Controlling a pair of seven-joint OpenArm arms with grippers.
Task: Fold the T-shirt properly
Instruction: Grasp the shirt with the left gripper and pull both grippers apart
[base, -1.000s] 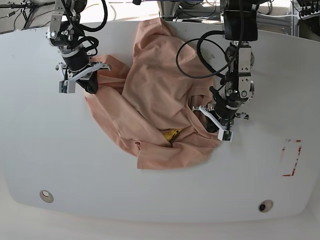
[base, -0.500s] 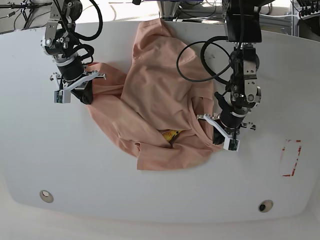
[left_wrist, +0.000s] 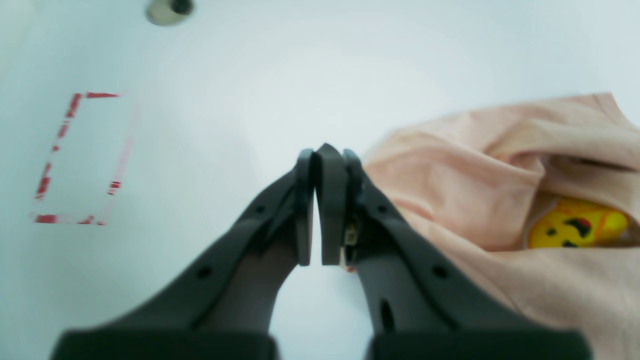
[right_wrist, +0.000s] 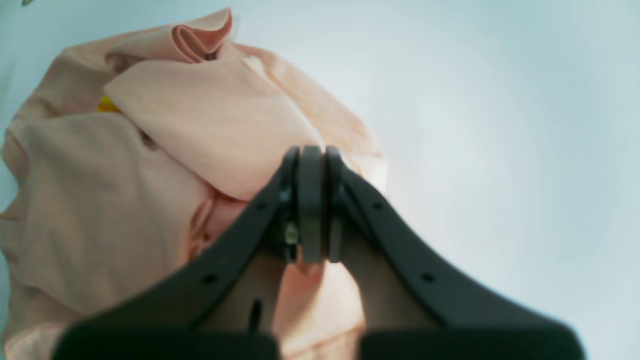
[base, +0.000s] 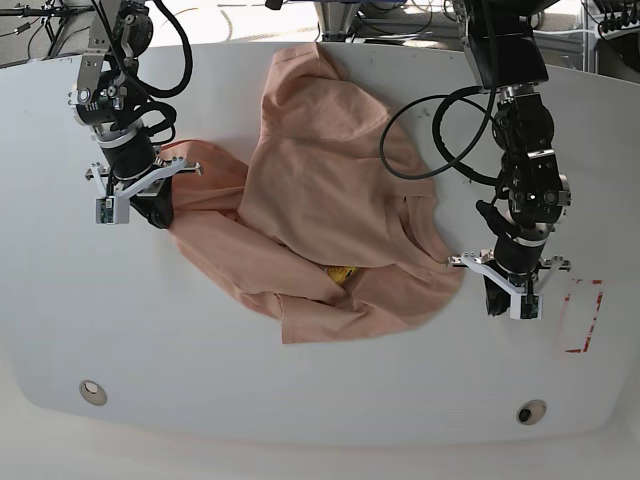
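2 arms are over the white table (base: 300, 400), 1 at each side of the T-shirt (base: 320, 180).

At the left of the base view my right gripper (base: 155, 212) sits on the shirt's left edge. Its wrist view shows the jaws pressed together (right_wrist: 310, 155), with pink cloth bunched between and under the fingers, so I am pinching the T-shirt (right_wrist: 150, 175) there. A flap lies folded over itself just beyond the tips.

The T-shirt fills the middle of the table, crumpled and unfolded, running from the top edge down to a loose hem in the lower middle. The yellow emblem (base: 343, 272) peeks from a fold near the centre, mostly covered; it also shows in the right part of the left wrist view (left_wrist: 575, 227).

At the right, my left gripper (base: 497, 298) is just beside the shirt's right edge. Its jaws are closed tight (left_wrist: 322, 150), with bare table ahead and the T-shirt (left_wrist: 475, 190) to their right. A sliver of pink shows at the pads, but I cannot tell whether cloth is caught.

Farther right is a red dashed rectangle (base: 583, 315) marked on the table.
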